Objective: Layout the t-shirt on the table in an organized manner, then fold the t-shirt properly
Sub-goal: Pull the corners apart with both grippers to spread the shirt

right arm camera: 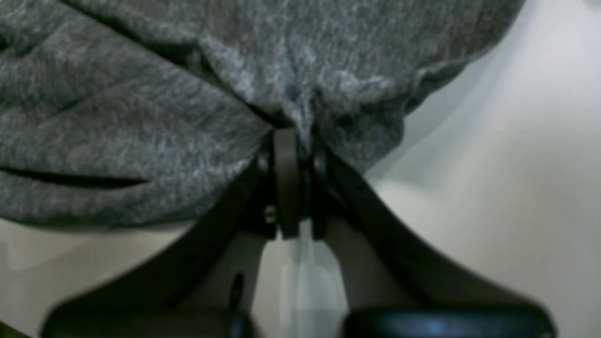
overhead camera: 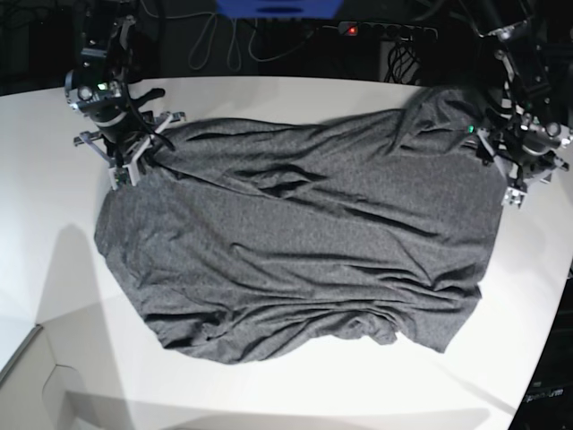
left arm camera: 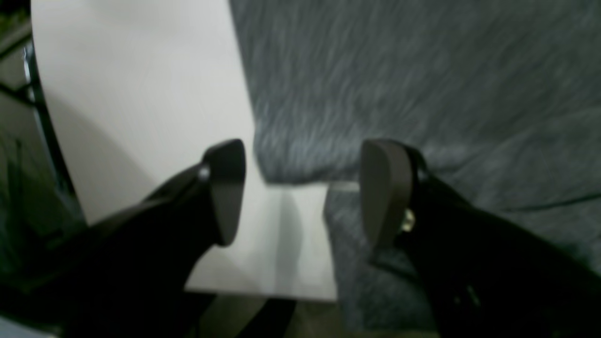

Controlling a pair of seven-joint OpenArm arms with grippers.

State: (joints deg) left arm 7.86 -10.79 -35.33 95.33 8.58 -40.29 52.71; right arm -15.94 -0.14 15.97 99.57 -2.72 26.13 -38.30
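The right gripper point(right arm camera: 296, 141) has its jaws pressed together on a bunched fold of the t-shirt point(right arm camera: 141, 117) at the far left. The left gripper point(left arm camera: 300, 188) hangs spread and empty at the far right over the shirt's edge. The t-shirt lies spread, wrinkled, across the table point(overhead camera: 286, 394).

Most of the desk point(overhead camera: 269, 394) is being covered by the spread t-shirt point(overhead camera: 295, 242), so little bare room is being left through the middle. Wide white strips are being left open along the near edge and the near corner on the base view's left. The far corner on that side is being blocked by the right claw point(overhead camera: 134, 159), and the opposite edge by the left claw point(overhead camera: 515, 193). Cables and a power strip point(overhead camera: 389, 30) are being seen crowding the far side.
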